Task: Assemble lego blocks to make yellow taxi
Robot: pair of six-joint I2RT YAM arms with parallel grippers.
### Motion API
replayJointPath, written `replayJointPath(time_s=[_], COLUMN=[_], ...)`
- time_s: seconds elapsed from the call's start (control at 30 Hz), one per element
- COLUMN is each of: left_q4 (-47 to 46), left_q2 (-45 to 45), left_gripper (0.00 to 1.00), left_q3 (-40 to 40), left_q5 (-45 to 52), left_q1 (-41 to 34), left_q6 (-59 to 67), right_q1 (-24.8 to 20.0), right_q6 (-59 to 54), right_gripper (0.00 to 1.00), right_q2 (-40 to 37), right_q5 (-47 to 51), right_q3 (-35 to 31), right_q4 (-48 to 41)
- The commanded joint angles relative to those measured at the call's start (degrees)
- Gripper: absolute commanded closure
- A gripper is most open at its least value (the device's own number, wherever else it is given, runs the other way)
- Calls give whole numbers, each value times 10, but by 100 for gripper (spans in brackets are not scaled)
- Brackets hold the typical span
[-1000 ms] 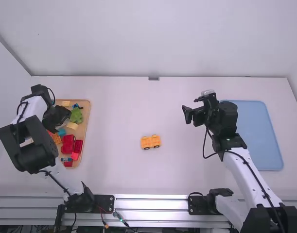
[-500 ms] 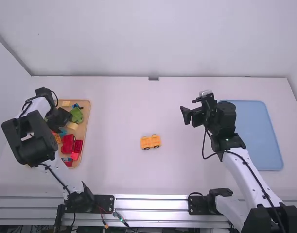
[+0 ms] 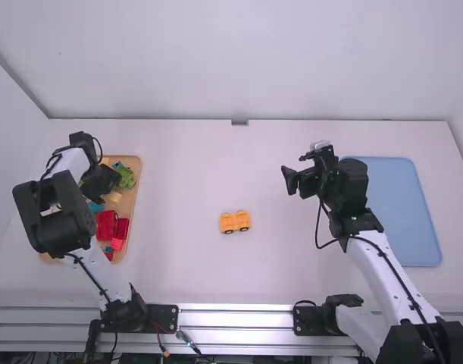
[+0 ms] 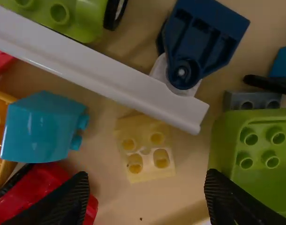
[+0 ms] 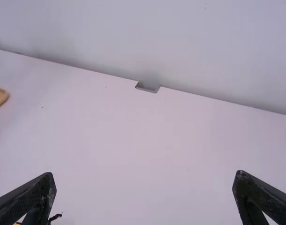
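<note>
One wooden tray (image 3: 137, 182) of loose bricks, at the left of the table. Above it, the left gripper (image 4: 146, 180), jaws released and holding nothing. Framed between its fingers, the pale yellow block (image 4: 145, 147) lies studs up in the tray, the likely next part of the taxi. The white bar (image 4: 100, 84) passes beside it and appears to overlap its edge; the green block (image 4: 260, 154) lies close to one finger's path.

A sound grasp here would turn the wrist until the pads lie flat to two opposite sides (the block sits slightly askew to them), then descend straight, low enough to grip the walls rather than the studs. Closing askew could twist the block; a finger landing on the green block would stop the descent, and the bar may need nudging aside.

Centre: the orange-yellow car piece (image 3: 235, 221), upright on its wheels, well apart from both grippers. Right of it and farther off, the right gripper (image 5: 145, 176), jaws spread and empty, best left there during the pick. Far right: the blue tray (image 3: 401, 212).
</note>
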Motion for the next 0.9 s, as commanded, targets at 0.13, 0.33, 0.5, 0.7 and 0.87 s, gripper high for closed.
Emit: replayJointPath(time_s=[0.13,0.33,0.5,0.7,0.87], left_q4=[32,57,88,97,104], left_q2=[7,7,7,7,7], left_gripper=[30,31,34,40,54], left_q3=[-35,-54,-74,-86,-88], left_q5=[-30,-28,-30,-30,-30], left_q1=[3,3,7,6,6], left_q6=[-23,-22,-23,-19,-19], right_q1=[0,1,0,1,1], right_q6=[-2,-2,-1,-1,-1], right_gripper=[1,1,1,1,1], right_q2=[-8,-8,-8,-8,-8], right_q5=[1,1,1,1,1], right_q3=[23,23,23,23,23], right_q4=[-2,-2,-2,-2,-2])
